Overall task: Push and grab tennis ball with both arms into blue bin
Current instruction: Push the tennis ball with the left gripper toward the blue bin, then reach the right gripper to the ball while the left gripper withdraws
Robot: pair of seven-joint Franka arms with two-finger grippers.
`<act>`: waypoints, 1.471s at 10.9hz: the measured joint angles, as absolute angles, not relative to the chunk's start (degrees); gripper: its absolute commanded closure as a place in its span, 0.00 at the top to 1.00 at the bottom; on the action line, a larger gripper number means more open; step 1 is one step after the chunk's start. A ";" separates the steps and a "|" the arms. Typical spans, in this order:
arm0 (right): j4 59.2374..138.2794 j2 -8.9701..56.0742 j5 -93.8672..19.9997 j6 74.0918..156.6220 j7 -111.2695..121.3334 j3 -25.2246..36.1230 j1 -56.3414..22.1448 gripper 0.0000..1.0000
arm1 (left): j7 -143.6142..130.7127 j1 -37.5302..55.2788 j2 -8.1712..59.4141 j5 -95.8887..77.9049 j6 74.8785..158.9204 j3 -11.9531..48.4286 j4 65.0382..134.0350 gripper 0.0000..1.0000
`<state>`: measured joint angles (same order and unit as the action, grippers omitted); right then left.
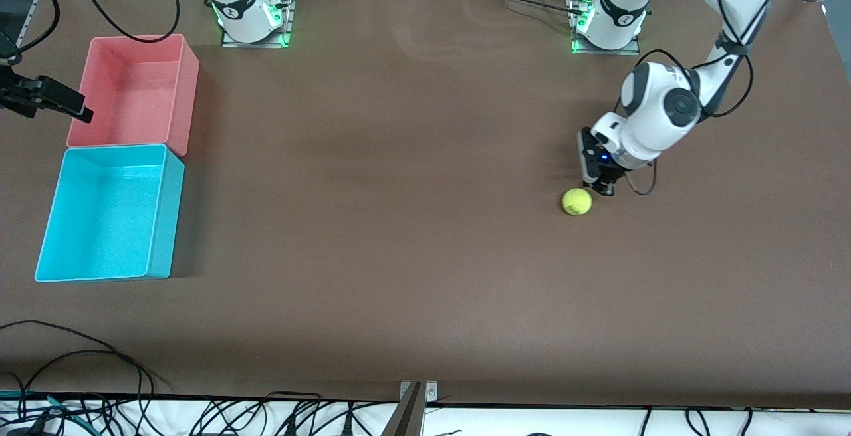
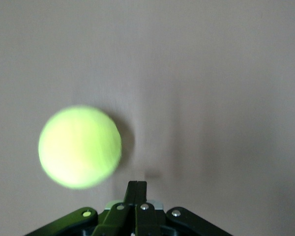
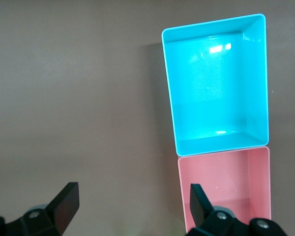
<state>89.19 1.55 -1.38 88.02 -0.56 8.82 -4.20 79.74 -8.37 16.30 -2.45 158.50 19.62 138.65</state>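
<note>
Two arms are working one table, the ball lying loose.
The left gripper [image 1: 604,188], fingers pressed together, is sitting just beside the tennis ball [image 1: 576,201]; the right gripper [image 3: 132,206], spread wide, is hovering by the pink bin [image 1: 188,84], the blue bin [image 1: 166,213] adjoining.

pink bin [image 1: 136,94] | on brown table [image 1: 399,223] | loose cables [image 1: 80,383]

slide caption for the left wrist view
Left gripper, fingers shut, low beside the tennis ball on the brown table.
</note>
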 measured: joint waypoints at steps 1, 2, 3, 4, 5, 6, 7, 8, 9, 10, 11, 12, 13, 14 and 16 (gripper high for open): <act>89.19 1.56 -1.38 88.01 -0.56 8.82 -4.20 1.00 | 77.10 -6.99 15.34 -0.80 158.51 19.63 138.64 0.00; 89.19 1.56 -1.38 88.02 -0.56 8.82 -4.20 1.00 | 76.76 -7.26 14.55 -0.23 158.44 19.39 138.69 0.00; 89.19 1.56 -1.38 88.01 -0.56 8.82 -4.20 1.00 | 76.79 -8.31 14.19 0.92 158.42 18.87 138.74 0.00; 89.19 1.56 -1.38 88.02 -0.56 8.82 -4.20 1.00 | 76.81 -9.97 14.14 3.02 158.42 18.55 138.76 0.00; 89.19 1.56 -1.38 88.02 -0.56 8.82 -4.20 1.00 | 76.85 -12.01 14.12 5.23 158.42 18.35 138.75 0.00; 89.19 1.56 -1.38 88.02 -0.56 8.83 -4.19 1.00 | 77.14 -14.58 14.07 6.93 158.46 18.16 138.52 0.00; 89.19 1.56 -1.38 88.01 -0.56 8.83 -4.18 1.00 | 78.10 -17.39 14.05 7.50 158.48 18.07 137.83 0.00; 89.17 1.54 -1.38 88.01 -0.56 8.88 -4.15 1.00 | 78.79 -19.83 14.02 7.77 158.45 17.94 136.70 0.00; 89.14 1.51 -1.38 88.01 -0.56 9.00 -4.10 1.00 | 79.17 -21.75 14.01 7.79 157.79 17.85 134.95 0.08; 89.12 1.49 -1.38 88.01 -0.56 9.08 -4.05 1.00 | 79.19 -23.35 14.07 7.80 155.91 17.81 132.34 0.53; 89.11 1.49 -1.38 88.01 -0.56 9.08 -4.03 1.00 | 79.18 -24.77 14.29 7.80 152.71 17.77 128.57 1.00; 89.11 1.49 -1.38 88.01 -0.56 9.05 -4.07 1.00 | 79.15 -25.88 14.83 7.79 148.69 17.74 124.00 1.00; 89.11 1.51 -1.38 87.97 -0.56 8.97 -4.15 1.00 | 79.15 -26.62 15.83 7.79 144.50 17.74 118.99 1.00; 89.11 1.58 -1.38 87.96 -0.56 8.71 -4.27 1.00 | 78.99 -26.96 17.44 7.74 140.65 17.74 113.86 1.00; 89.12 1.93 -1.38 87.80 -0.56 8.22 -4.71 1.00 | 76.73 -26.97 20.11 5.38 138.38 17.85 108.83 1.00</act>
